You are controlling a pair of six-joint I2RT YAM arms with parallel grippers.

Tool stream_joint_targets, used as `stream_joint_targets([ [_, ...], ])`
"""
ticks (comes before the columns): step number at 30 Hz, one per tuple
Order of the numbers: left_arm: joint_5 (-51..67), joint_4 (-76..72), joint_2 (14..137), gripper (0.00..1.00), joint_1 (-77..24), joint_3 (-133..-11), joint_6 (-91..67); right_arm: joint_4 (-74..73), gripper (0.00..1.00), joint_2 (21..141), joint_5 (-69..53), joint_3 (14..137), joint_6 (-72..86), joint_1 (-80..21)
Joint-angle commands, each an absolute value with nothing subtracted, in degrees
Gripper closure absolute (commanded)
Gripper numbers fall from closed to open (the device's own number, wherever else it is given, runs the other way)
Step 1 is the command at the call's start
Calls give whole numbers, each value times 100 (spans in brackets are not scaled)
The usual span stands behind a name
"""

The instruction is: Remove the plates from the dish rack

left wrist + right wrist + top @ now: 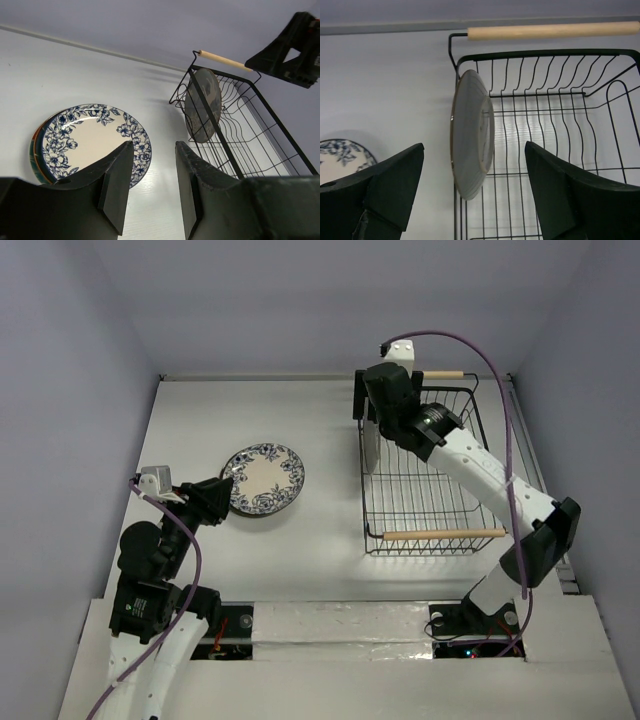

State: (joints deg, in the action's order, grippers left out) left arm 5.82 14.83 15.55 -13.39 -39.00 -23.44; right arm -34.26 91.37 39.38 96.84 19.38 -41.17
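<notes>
Robot test cell, lab setting. Bare white table (320, 410) boxed in by plain lavender-grey walls (300, 300) on 3 sides. 2 white-and-black arms bolted at the bottom of the overhead view: left arm (150, 570), right arm (480, 470), with purple cables (505, 390) looping in the open. Household props: wire dish rack (440, 534) at right, stacked plates (263, 480) left of center.
</notes>
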Motion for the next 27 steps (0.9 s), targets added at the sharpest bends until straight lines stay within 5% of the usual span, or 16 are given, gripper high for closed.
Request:
stream_joint_targets([
  [1,633,1204,1591,64,-1318,-3885,-2373,-3612,13,9518,3852,10010,1521,-3904],
  [11,607,1204,1573,64,-1318,-3885,-2373,-3568,16,10371,3612,10529,1283,-3604],
  [15,606,1213,1556,64,-1318,-3885,-2364,-3665,31,10608,3779,10477,1318,-3490],
  [19,624,1195,1556,64,-1318,-3885,-2364,-3577,58,10617,3885,10196,1371,-3437],
  [27,598,1213,1529,64,-1318,-3885,-2373,-3761,41,11012,3815,10336,1318,-3437],
])
